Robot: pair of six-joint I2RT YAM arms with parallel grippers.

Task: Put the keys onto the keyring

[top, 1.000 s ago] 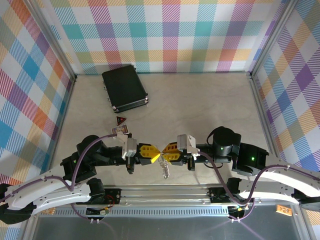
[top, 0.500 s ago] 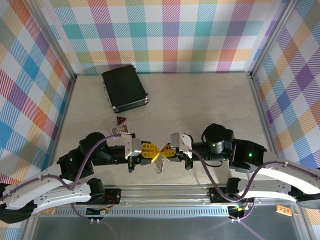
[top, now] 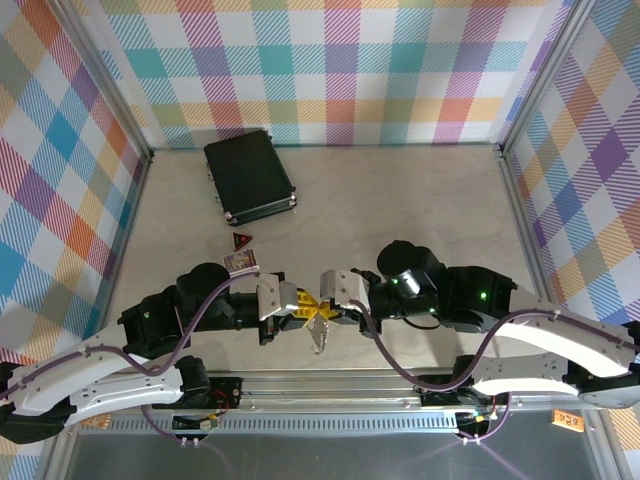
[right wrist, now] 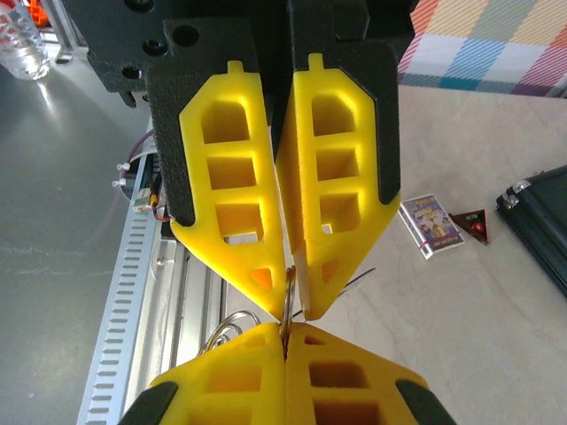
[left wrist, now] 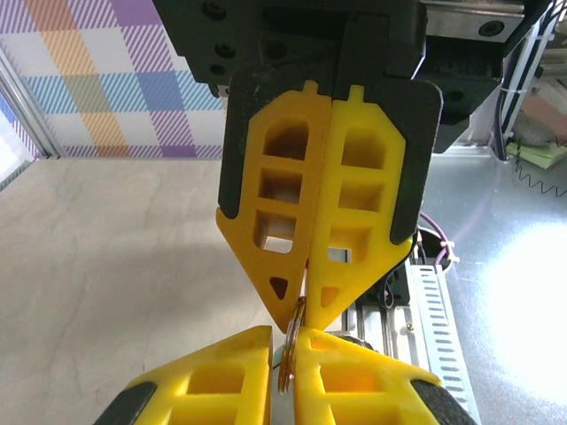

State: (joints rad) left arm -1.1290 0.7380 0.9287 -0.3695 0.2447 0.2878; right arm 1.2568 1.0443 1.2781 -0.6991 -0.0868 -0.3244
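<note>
My left gripper (top: 307, 306) and right gripper (top: 327, 307) meet tip to tip high over the table near its front edge. Between them is the keyring (top: 318, 336), a silver metal piece that hangs below the tips. In the left wrist view a thin ring of the keyring (left wrist: 288, 367) stands edge-on between my left gripper's (left wrist: 283, 336) yellow fingers, with the right gripper (left wrist: 305, 312) pinching its top. In the right wrist view my right gripper (right wrist: 284, 328) is shut on the same ring, and small silver loops (right wrist: 221, 326) curl off to its left. The keys are hidden.
A black case (top: 250, 178) lies at the back left. Between it and the left arm lie a small picture card pack (top: 242, 262) and a dark red triangle (top: 241, 241). A metal rail (top: 330, 385) runs along the near edge. Plaid walls enclose the table.
Both arms have drawn in, so the yellow fingers now touch tip to tip. The right arm's wrist moved left. The hanging keyring shifted slightly left and swung.
</note>
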